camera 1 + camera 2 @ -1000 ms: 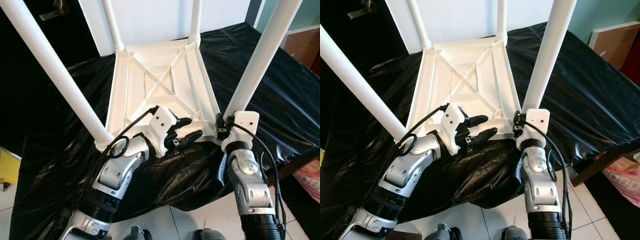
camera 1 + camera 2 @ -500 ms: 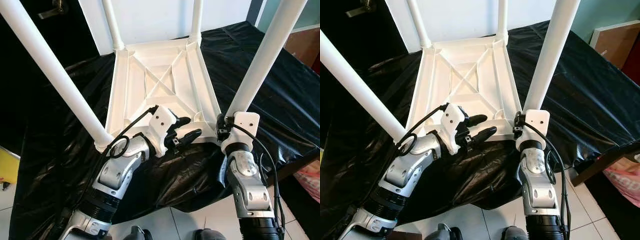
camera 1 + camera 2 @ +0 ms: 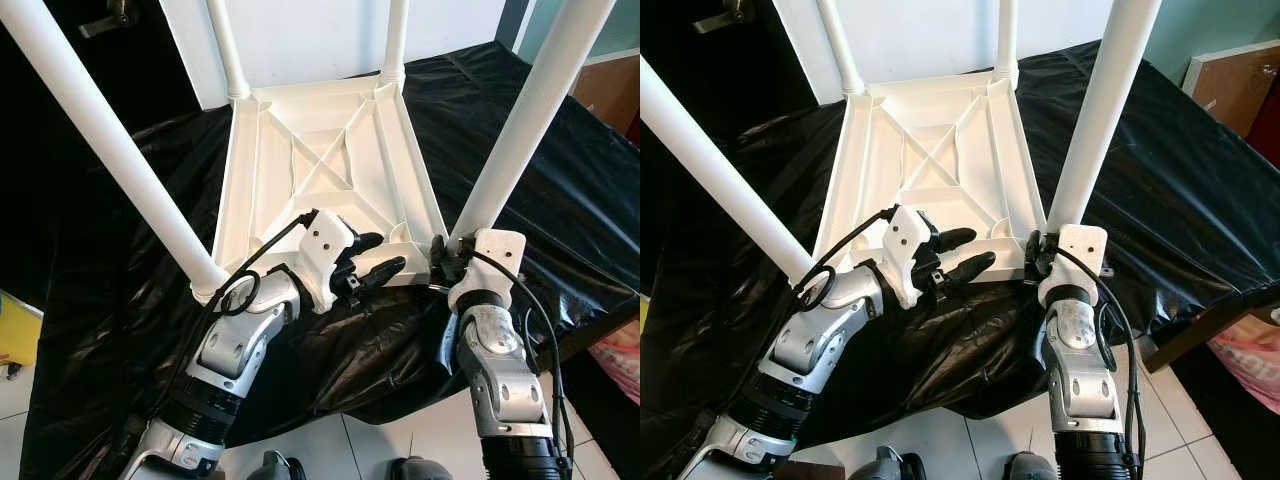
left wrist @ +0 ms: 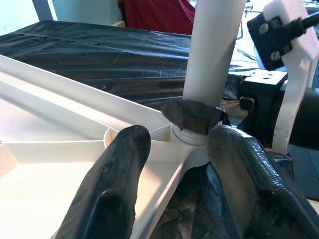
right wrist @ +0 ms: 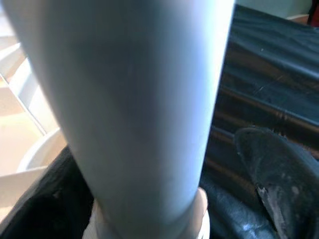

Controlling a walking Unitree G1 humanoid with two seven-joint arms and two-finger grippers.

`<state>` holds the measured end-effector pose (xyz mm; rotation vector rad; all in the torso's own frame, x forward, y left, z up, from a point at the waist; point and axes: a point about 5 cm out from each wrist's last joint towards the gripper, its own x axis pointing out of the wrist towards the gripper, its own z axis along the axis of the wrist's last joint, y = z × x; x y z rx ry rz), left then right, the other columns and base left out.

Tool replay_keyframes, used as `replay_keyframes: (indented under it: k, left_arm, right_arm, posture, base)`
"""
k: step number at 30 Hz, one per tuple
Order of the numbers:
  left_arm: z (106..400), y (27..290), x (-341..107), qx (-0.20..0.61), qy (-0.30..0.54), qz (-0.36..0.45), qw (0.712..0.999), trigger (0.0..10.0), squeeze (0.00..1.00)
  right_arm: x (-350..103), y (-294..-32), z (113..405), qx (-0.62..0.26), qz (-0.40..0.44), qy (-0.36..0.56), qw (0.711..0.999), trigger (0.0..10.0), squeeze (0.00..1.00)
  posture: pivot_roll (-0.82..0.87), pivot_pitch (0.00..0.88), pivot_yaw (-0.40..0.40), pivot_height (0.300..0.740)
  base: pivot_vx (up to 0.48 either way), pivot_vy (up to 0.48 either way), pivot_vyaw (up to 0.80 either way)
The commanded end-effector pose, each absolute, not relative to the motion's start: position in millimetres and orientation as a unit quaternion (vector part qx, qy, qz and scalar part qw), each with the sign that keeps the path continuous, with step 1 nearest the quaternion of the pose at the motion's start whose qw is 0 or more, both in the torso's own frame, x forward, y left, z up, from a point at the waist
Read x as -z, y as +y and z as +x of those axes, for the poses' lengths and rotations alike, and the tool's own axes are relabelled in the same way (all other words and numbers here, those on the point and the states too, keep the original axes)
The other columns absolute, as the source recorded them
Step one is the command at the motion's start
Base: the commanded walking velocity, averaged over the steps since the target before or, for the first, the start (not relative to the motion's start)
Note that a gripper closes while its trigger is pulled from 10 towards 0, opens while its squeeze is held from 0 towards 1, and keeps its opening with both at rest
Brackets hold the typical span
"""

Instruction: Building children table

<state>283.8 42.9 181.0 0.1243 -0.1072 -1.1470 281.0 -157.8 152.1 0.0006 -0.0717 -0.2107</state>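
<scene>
On black sheet (image 3: 560, 170): upturned table (image 3: 320, 150) | right claw (image 3: 448, 258) open around near-right leg (image 3: 520, 120) | left claw (image 3: 372, 262) apart at rim

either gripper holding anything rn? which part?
Right gripper sits around the near right table leg at its base, by the corner socket; it is open, not clamped. Left gripper is open over the upturned tabletop, holding nothing.
</scene>
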Motion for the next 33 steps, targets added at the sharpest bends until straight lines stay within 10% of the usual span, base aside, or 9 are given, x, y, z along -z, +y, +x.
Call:
replay_keyframes:
  k: [1, 12, 13, 14, 33]
  left_arm:
    - [282.8, 44.1, -178.8, 0.546, -0.045, 0.064, 0.834, 10.0, 0.00]
    - [282.6, 43.7, -178.5, 0.548, -0.044, 0.064, 0.833, 10.0, 0.00]
    - [282.4, 43.4, -178.4, 0.549, -0.044, 0.064, 0.833, 10.0, 0.00]
    - [282.6, 43.4, -178.4, 0.549, -0.044, 0.064, 0.832, 10.0, 0.00]
    - [271.7, 41.3, -175.5, 0.585, -0.030, 0.077, 0.807, 10.0, 0.00]
  right_arm:
    - [-152.7, -156.2, 277.2, 0.088, 0.006, -0.041, 0.995, 10.0, 1.00]
    - [-159.0, -173.7, 278.5, -0.008, 0.006, -0.061, 0.998, 10.0, 1.00]
    - [-159.8, -177.3, 280.1, -0.051, 0.004, -0.063, 0.997, 10.0, 0.14]
    - [-161.7, -181.7, 282.2, -0.090, 0.000, -0.064, 0.994, 10.0, 0.00]
    - [-162.2, -186.2, 304.9, -0.305, -0.123, -0.019, 0.944, 10.0, 0.00]
  posture:
    - [-0.14, 0.125, 0.081, 0.740]
    - [-0.15, 0.130, 0.090, 0.740]
    - [-0.15, 0.130, 0.090, 0.740]
    - [-0.15, 0.129, 0.090, 0.740]
    - [-0.12, 0.112, 0.083, 0.740]
  base:
    - [0.000, 0.000, 0.00]
    - [0.000, 0.000, 0.00]
    - [0.000, 0.000, 0.00]
    - [0.000, 0.000, 0.00]
    - [0.000, 0.000, 0.00]
